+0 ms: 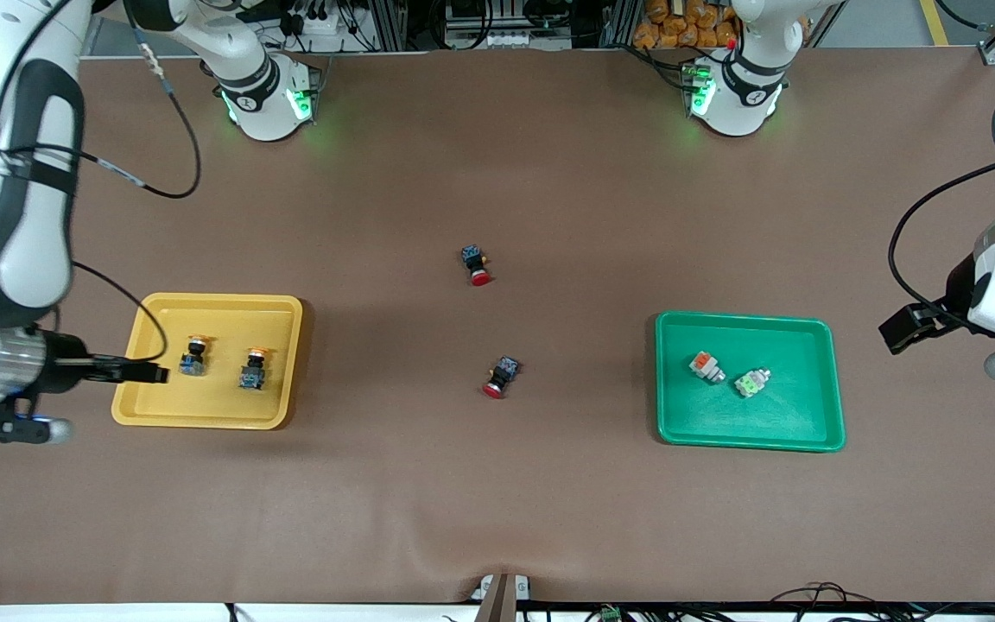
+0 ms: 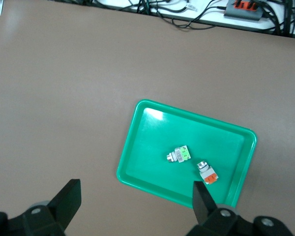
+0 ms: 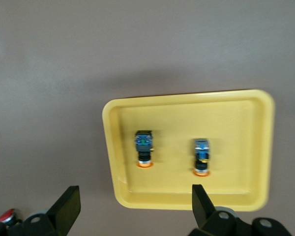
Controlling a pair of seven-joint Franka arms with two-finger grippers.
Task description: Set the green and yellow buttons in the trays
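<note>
The yellow tray (image 1: 221, 328) lies toward the right arm's end of the table. It holds two yellow-orange capped buttons (image 1: 194, 355) (image 1: 253, 367), lying on their sides. The green tray (image 1: 774, 423) lies toward the left arm's end. It holds a grey button with an orange block (image 1: 706, 366) and a grey button with a green block (image 1: 752, 381). My right gripper (image 3: 133, 194) is open and empty, up over the table beside the yellow tray (image 3: 236, 142). My left gripper (image 2: 136, 186) is open and empty, up over the table beside the green tray (image 2: 152, 142).
Two red-capped black switches (image 1: 477, 265) (image 1: 501, 377) lie on the brown table between the trays. One red cap shows in the right wrist view (image 3: 6, 215). Cables and a power strip (image 2: 243, 9) run along the table's front edge.
</note>
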